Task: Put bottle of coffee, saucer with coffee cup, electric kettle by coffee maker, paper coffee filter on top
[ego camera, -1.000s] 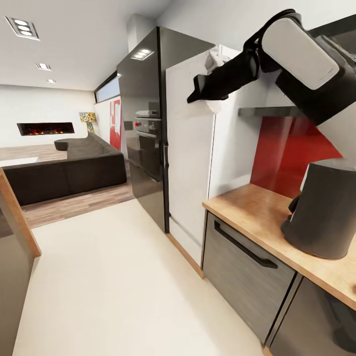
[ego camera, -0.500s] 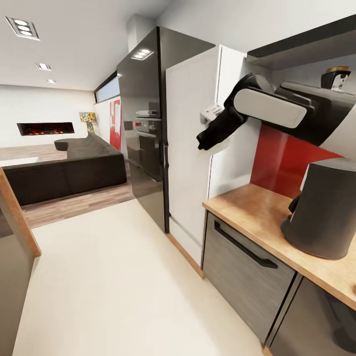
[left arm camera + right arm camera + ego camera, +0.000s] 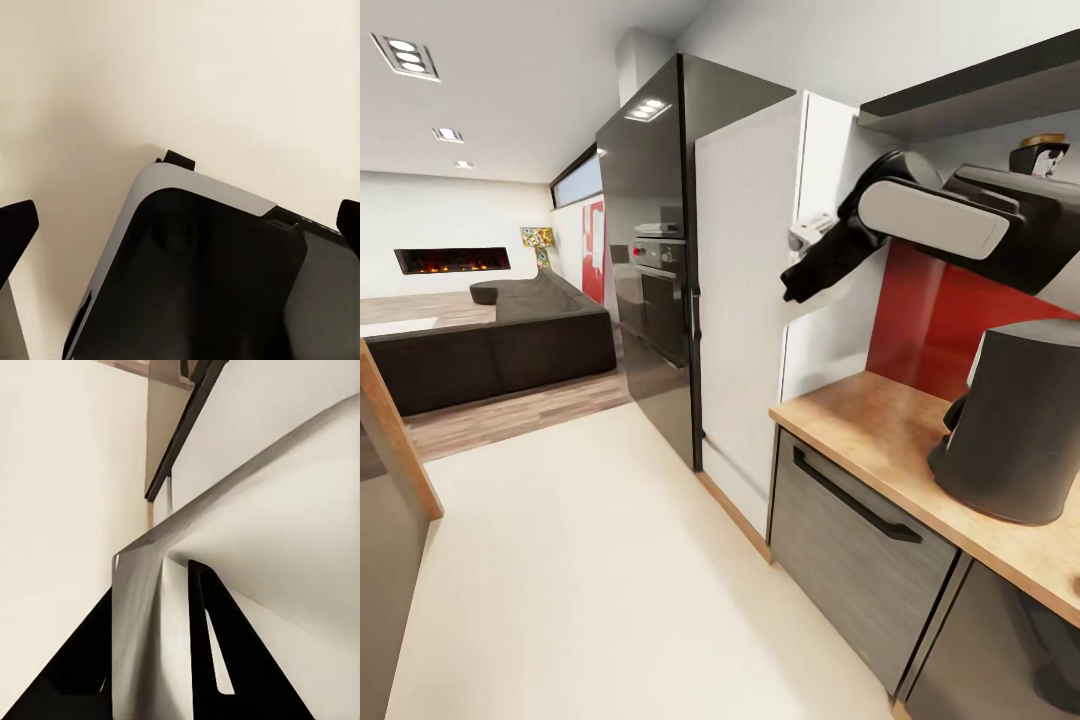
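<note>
In the head view I see my right gripper (image 3: 797, 287) at upper right of centre, raised in front of the white cabinet panel (image 3: 745, 300). In its wrist view the fingers (image 3: 206, 660) pinch a thin white sheet, apparently the paper coffee filter (image 3: 139, 615).

My left gripper (image 3: 180, 225) is spread wide, empty.

The coffee maker (image 3: 1015, 430) stands on the kitchen countertop (image 3: 870, 425) at lower right; the bottle of coffee (image 3: 1038, 155) sits on the kitchen shelf (image 3: 970, 95), top right.

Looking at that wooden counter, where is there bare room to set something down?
The kitchen countertop is bare from its end by the tall white cabinet up to the coffee maker, back to the red backsplash. Farther right the coffee maker takes most of the depth. Above, the right arm hangs below the kitchen shelf, where the bottle of coffee stands.
</note>
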### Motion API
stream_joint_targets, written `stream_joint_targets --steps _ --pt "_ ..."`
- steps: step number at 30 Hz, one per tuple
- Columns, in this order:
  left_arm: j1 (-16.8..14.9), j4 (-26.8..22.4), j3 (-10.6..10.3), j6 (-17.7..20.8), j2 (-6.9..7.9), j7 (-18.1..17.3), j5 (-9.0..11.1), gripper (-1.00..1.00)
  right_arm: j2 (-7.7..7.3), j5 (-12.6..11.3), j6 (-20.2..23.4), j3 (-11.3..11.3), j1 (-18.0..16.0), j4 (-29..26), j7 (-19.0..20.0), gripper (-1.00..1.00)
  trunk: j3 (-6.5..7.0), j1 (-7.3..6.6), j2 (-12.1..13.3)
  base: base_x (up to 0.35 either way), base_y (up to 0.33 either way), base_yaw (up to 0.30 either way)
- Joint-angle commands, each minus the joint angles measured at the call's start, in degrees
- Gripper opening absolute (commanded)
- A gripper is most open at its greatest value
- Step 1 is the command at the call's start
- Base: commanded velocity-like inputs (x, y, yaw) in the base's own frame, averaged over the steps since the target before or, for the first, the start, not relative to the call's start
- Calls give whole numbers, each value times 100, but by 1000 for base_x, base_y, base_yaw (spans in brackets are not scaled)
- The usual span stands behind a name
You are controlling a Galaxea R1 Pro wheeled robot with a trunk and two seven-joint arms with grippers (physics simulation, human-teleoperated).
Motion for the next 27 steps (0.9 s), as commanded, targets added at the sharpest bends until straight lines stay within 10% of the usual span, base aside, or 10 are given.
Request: stream_joint_targets --steps 1,6,27 --pt "2 -11 -2 -4 -1 -2 39 100 -5 -69 -10 34 -11 -10 -59 -100 -7 1 -4 0 0 0" --pt "2 -11 -4 -8 -1 -2 39 100 -15 -68 -29 511 -13 -78 -49 -100 -7 1 -4 0 0 -1" --pt "2 -11 -4 -12 -1 -2 39 100 -18 -75 -44 549 -13 -113 -47 -100 45 1 -4 0 0 -89"
